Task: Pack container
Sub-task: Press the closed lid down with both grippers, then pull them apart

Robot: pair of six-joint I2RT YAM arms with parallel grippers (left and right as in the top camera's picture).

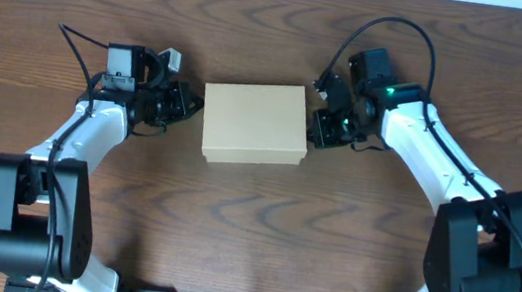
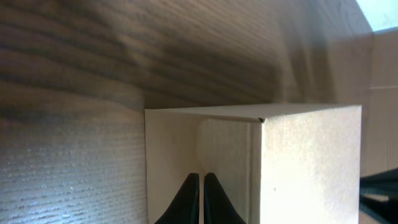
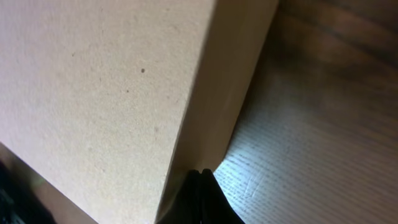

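Count: 1 container (image 1: 254, 122), 2 arms, 2 grippers, 1 table (image 1: 250, 234). No other loose items in view.

Container: tan cardboard box, plain. It sits flat near the centre of the wood-grain table, slightly rotated against the table edge. Lid is down and the top face is flat and unbroken from overhead.

Left gripper (image 1: 189, 105): at the box's left short side, pointing in at it. In the left wrist view the gripper (image 2: 201, 180) has both fingers pinched together with nothing between them. The tips sit in front of the box's side wall (image 2: 311, 168), next to a vertical fold seam in the cardboard. Tips are right at the wall; can't tell whether they actually touch. Bare table (image 2: 74, 174) is to the side.

Right gripper (image 1: 317, 123): at the opposite short side, mirrored pose. In the right wrist view the gripper (image 3: 200, 175) is also clamped fully together and empty. Its tips are by the upper edge of the side wall, next to the top face. Same here, contact not confirmable.

So the box is bracketed between the two closed grippers, one per end, and neither is gripping it. It rests on the table, not lifted.

Two green lights show on the right arm near the wrist. One black cable loops over each arm, 2 total.
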